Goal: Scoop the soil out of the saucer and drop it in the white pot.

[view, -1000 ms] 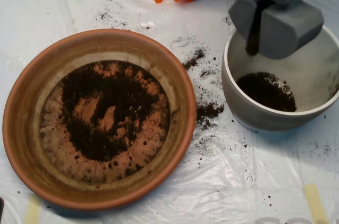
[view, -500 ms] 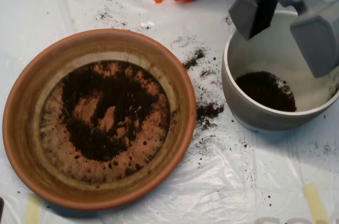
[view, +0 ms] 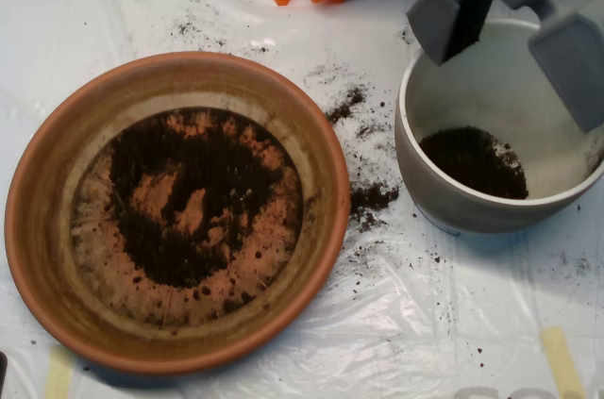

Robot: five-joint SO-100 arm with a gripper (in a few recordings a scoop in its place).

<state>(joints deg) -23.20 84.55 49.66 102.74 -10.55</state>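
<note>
Now that its two grey halves have swung wide apart, the pincer (view: 514, 26) hangs empty over the white pot (view: 420, 149), its load dropped inside. Much soil (view: 193, 201) remains in the saucer (view: 57, 154) for another pass.

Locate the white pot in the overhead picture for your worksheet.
The white pot sits at the right edge of the overhead view, right of the saucer, with spilled soil between them and the open scoop above it.

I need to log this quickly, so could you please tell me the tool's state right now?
Tool: open, its halves spread wide over the pot, holding nothing.
</note>
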